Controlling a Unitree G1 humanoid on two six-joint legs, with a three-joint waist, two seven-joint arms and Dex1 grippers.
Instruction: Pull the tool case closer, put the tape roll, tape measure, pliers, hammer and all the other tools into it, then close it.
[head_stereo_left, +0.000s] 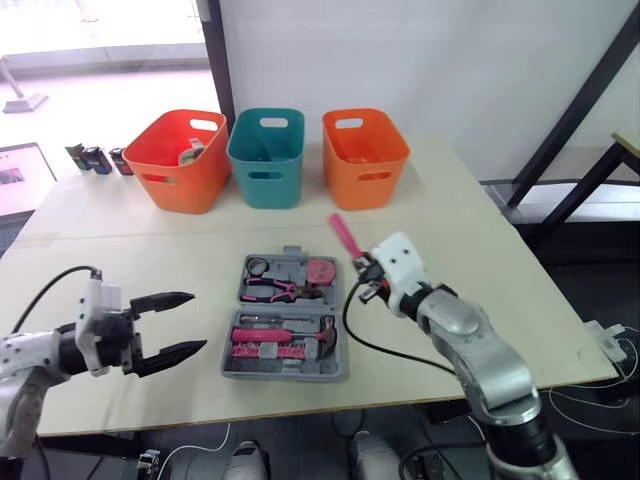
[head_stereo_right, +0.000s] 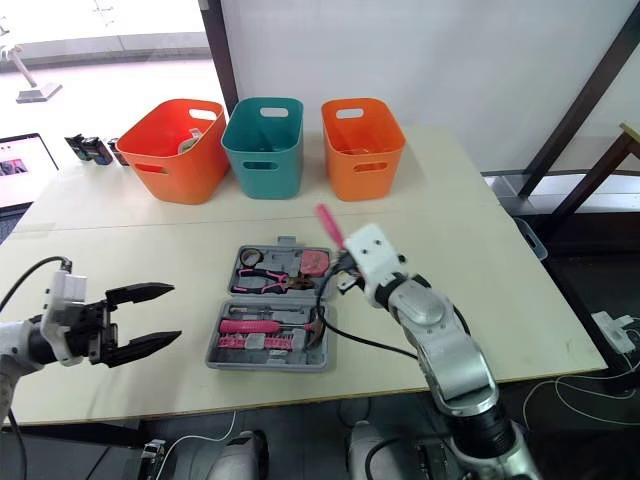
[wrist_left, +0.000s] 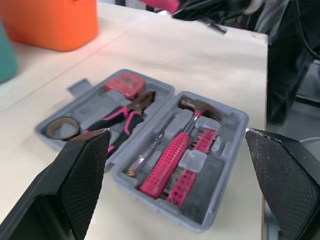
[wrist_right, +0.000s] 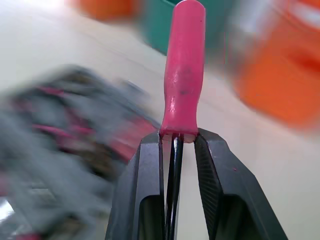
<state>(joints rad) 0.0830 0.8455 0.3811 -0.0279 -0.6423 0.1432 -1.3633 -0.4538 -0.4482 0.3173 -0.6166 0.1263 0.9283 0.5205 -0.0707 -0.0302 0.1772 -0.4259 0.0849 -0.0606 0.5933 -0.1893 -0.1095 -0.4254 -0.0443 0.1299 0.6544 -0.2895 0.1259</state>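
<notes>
The grey tool case (head_stereo_left: 286, 317) lies open on the table in front of me. In it sit a tape roll (wrist_left: 62, 128), a red tape measure (wrist_left: 124, 84), pink-handled pliers (wrist_left: 122, 117) and a pink hammer (wrist_left: 171, 156), along with other pink tools. My right gripper (wrist_right: 175, 145) is shut on the metal shaft of a pink-handled screwdriver (wrist_right: 182, 70), held above the table just right of the case (head_stereo_left: 344, 236). My left gripper (head_stereo_left: 172, 325) stands open to the left of the case, apart from it, with nothing between its fingers.
Three bins stand in a row at the back of the table: a red-orange bin (head_stereo_left: 180, 158), a teal bin (head_stereo_left: 266, 155) and an orange bin (head_stereo_left: 364, 156). Small dark items (head_stereo_left: 97, 159) lie at the far left. The table's right edge is close to my right arm.
</notes>
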